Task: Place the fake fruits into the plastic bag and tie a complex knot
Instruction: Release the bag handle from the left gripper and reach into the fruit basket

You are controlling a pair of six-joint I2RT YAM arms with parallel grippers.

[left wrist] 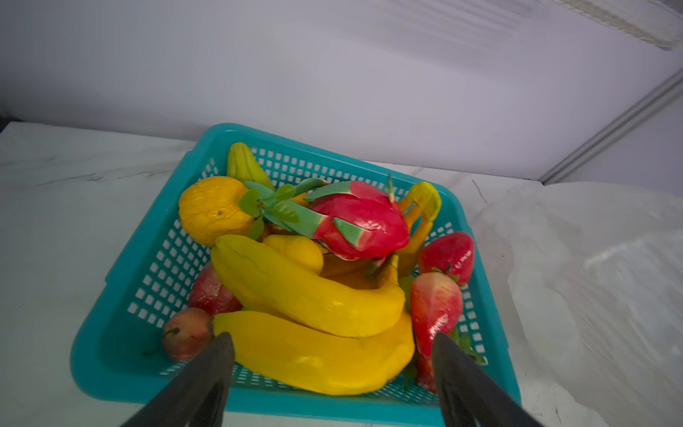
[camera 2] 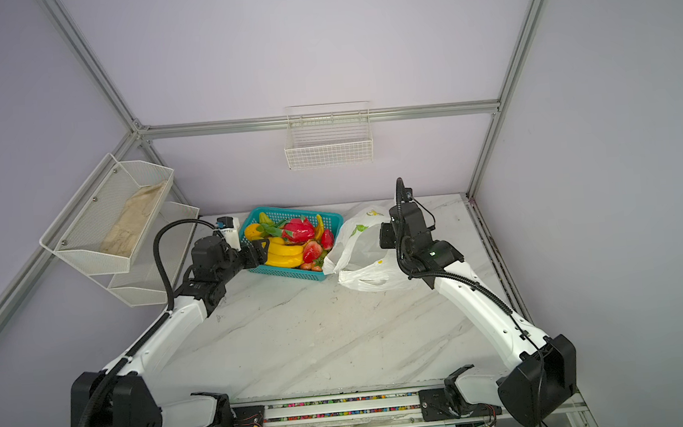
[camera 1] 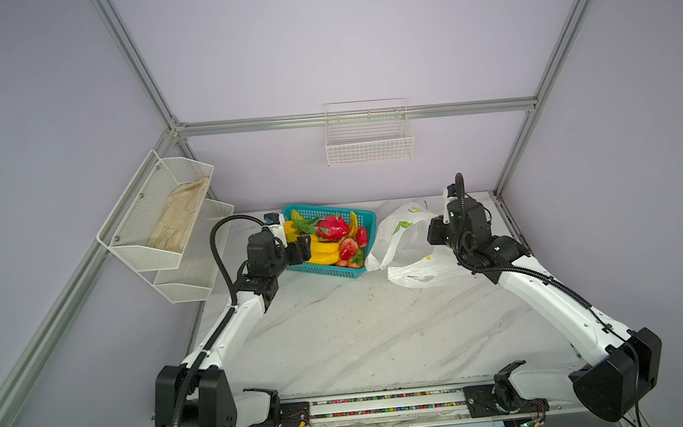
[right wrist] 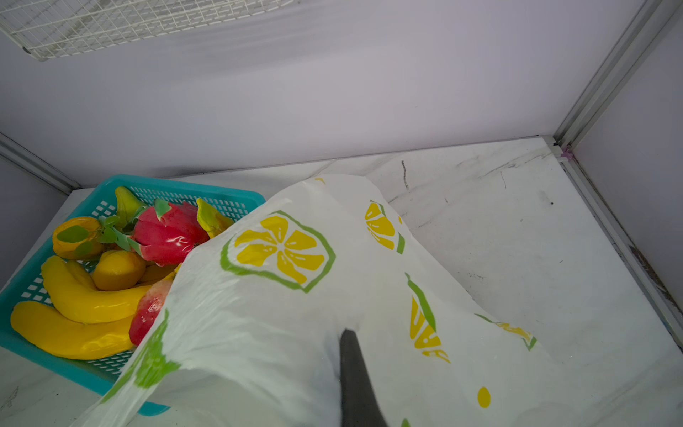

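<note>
In both top views the left arm rises from its base at the lower left of the frame, elbow bent, and reaches toward the centre. There the left gripper (camera 1: 303,247) hangs over the near left end of the teal basket (camera 1: 319,269) with its jaws apart. The fake fruits (camera 1: 333,240) all lie in that basket (yellow bananas in front, a pink dragon fruit behind), which sits at the back of the marble table (camera 1: 362,338). The right arm climbs from the lower right and bends at the wrist toward the plastic bag (camera 1: 407,255), which lies just right of the basket. The right gripper (camera 1: 436,232) meets the bag's raised edge, and its tips are hidden from above by the black wrist. In the left wrist view two dark fingers (left wrist: 207,377) stand wide apart, one on each side of the nearest banana (left wrist: 295,351). Whether either finger touches it cannot be told, and their bases are cut off by the frame edge. One finger covers part of a strawberry (left wrist: 436,307), and the bag (left wrist: 591,277) shows beside the basket only as blurred white film. In the right wrist view a single dark finger (right wrist: 354,369) shows, while its partner is lost under the lemon-printed film. The claw is closed and pinches the bag (right wrist: 295,332). The bag stands up like a tent and hides one end of the basket (right wrist: 22,281) and some of the fruit.
</note>
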